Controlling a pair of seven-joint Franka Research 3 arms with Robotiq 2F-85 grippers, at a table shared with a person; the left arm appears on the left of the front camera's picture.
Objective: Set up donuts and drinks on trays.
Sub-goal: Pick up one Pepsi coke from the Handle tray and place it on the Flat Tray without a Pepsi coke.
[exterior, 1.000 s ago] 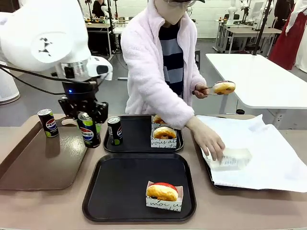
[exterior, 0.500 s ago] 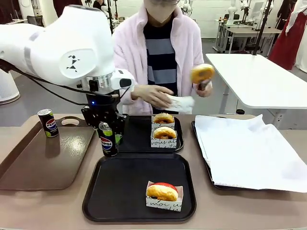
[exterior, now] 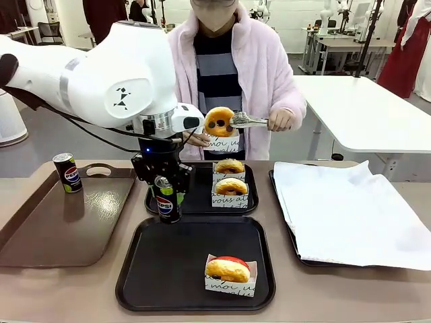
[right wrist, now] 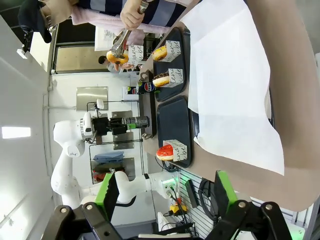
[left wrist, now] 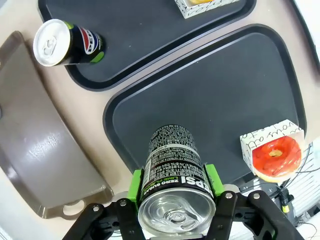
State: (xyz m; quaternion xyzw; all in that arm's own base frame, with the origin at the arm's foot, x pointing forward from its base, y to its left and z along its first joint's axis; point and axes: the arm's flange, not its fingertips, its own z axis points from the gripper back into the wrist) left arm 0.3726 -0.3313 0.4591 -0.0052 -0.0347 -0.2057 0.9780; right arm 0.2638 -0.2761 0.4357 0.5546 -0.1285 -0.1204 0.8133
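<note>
My left gripper (exterior: 166, 192) is shut on a black Pepsi can (exterior: 166, 202), upright over the far left corner of the near black tray (exterior: 168, 269). The left wrist view looks down on the can (left wrist: 175, 165) between the green pads (left wrist: 134, 186). A red-iced donut (exterior: 228, 270) in a white sleeve sits on that tray. The far black tray (exterior: 199, 202) holds two sleeved donuts (exterior: 231, 186) and a second can (left wrist: 65, 42). The person holds a glazed donut (exterior: 219, 121) in tongs above a paper sleeve. My right gripper (right wrist: 165, 200) is open and holds nothing.
A glossy brown tray (exterior: 60, 229) at the left carries one more can (exterior: 67, 172). A tray lined with white paper (exterior: 350, 208) lies at the right. The person stands at the far edge, both hands held up in front of the body.
My left gripper carried the can rightwards from the brown tray's edge to the near black tray's far left corner. The person lifted a donut in tongs and brought a sleeve under it.
</note>
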